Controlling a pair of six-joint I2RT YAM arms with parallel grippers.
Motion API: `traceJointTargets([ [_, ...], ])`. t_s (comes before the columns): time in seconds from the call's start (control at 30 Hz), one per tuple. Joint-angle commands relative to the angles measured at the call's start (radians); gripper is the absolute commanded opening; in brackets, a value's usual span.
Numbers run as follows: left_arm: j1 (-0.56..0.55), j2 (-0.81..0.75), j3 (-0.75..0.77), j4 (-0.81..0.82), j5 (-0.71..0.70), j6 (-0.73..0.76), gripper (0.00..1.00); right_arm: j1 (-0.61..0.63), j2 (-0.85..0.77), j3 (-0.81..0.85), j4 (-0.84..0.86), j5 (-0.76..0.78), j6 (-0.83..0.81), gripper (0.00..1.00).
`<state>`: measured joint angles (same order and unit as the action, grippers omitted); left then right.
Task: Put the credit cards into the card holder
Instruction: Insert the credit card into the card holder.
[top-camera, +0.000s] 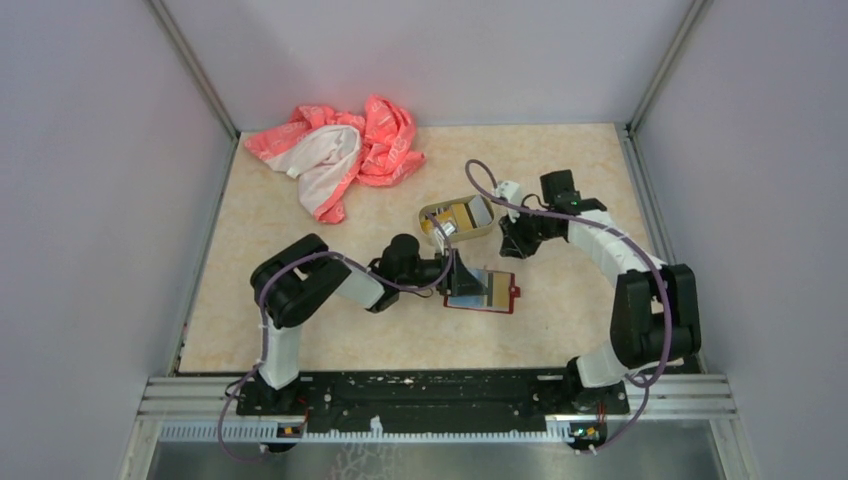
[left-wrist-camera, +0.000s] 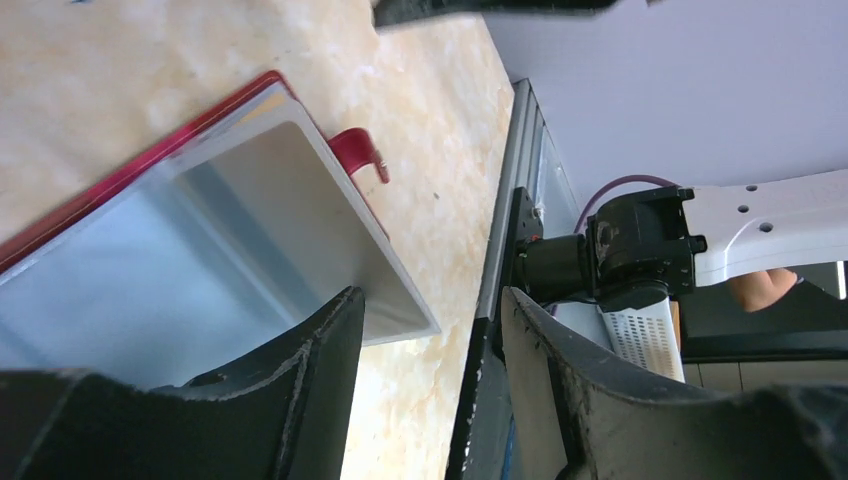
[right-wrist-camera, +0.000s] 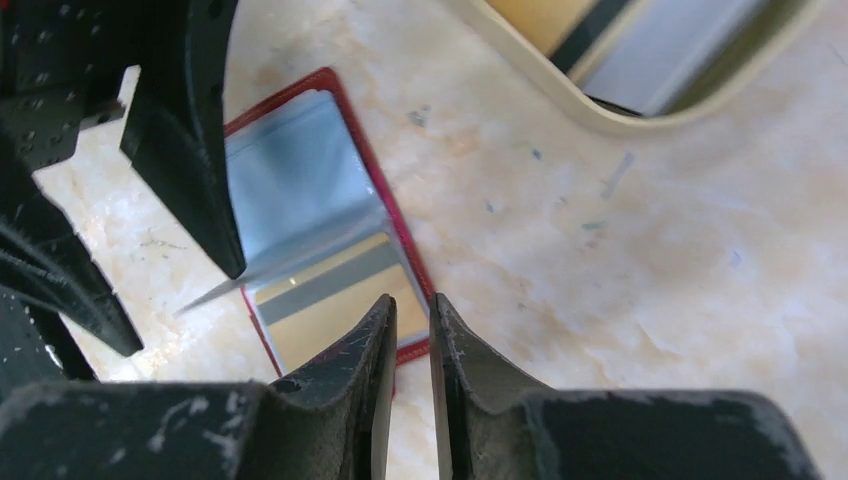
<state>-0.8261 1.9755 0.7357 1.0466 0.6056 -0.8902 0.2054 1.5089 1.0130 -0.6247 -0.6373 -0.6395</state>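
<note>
We see card holder (top-camera: 482, 290) open flat mid-bench, gold card (right-wrist-camera: 300, 335) in its pocket. Left gripper (left-wrist-camera: 430, 300) open, one finger on raised grey flap. Right gripper (right-wrist-camera: 410, 300) barely open, empty, above holder.

Dark-red card holder (top-camera: 472, 293) lies open on counter (top-camera: 535, 159), one grey pocket leaf raised, gold card (right-wrist-camera: 310, 335) tucked inside. Other cards (top-camera: 460, 215) in tan tray (top-camera: 427, 214).

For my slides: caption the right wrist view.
Right gripper, jaws slightly apart, points at the open card holder; tan tray rim beyond.
</note>
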Motion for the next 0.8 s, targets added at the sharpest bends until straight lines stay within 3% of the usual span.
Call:
traceJointTargets([
  [0.0, -0.047, 0.049, 0.083, -0.011, 0.018, 0.002, 0.60, -0.072, -0.073, -0.023, 0.113, -0.022, 0.105, 0.19],
  [0.3, -0.073, 0.090, 0.136, -0.029, 0.014, 0.001, 0.60, -0.087, -0.094, -0.032, 0.132, -0.025, 0.126, 0.20],
  [0.77, -0.054, -0.280, -0.039, -0.223, -0.173, 0.351, 0.61, -0.099, -0.115, -0.038, 0.134, -0.183, 0.115, 0.21],
])
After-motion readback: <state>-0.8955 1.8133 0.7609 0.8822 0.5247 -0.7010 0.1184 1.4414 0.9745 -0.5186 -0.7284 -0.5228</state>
